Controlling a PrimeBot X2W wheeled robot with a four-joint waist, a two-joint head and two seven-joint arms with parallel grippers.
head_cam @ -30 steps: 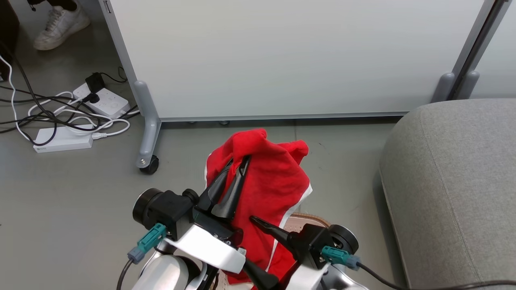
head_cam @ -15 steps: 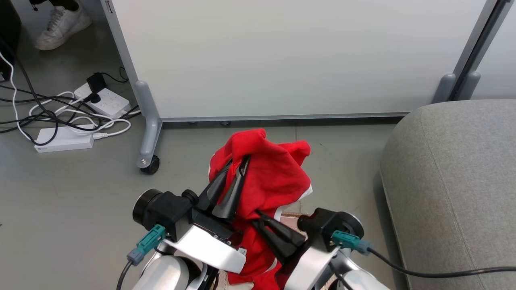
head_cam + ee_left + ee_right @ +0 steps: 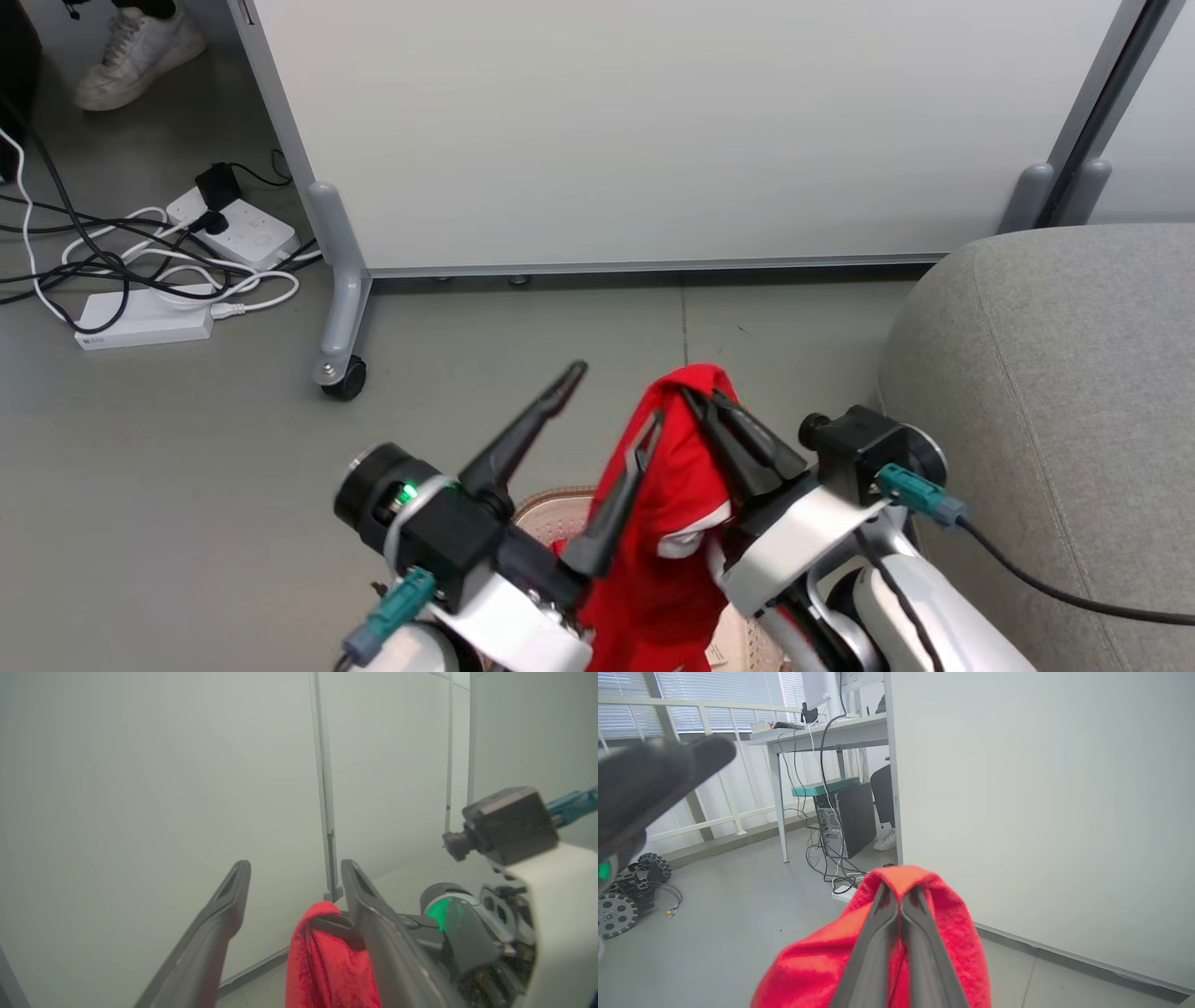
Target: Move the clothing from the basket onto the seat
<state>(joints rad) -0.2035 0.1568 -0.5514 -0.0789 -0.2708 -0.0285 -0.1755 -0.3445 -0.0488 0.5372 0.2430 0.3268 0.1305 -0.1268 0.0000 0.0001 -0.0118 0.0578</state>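
One piece of the red clothing (image 3: 667,551) with white trim hangs from my right gripper (image 3: 698,394), which is shut on its top fold. In the right wrist view the clothing (image 3: 952,924) drapes over the shut right gripper (image 3: 899,891). My left gripper (image 3: 611,397) stands open just left of it; its right finger (image 3: 616,495) lies against the fabric and nothing is between the fingers. The left wrist view has the left gripper (image 3: 295,865) open and the clothing (image 3: 322,961) beside one finger. The basket (image 3: 537,509) peeks out below the arms, mostly hidden. The grey seat (image 3: 1055,420) is at the right.
A pale grey wheeled partition panel (image 3: 653,131) stands ahead, with a caster (image 3: 341,381) on the floor. Power strips and tangled cables (image 3: 140,317) lie at the far left, near a person's white shoe (image 3: 131,51). A desk and computer tower (image 3: 845,816) stand beyond.
My left gripper has let go of the clothing and opened. My right gripper has shut on the clothing and lifted it up and to the right, toward the seat.
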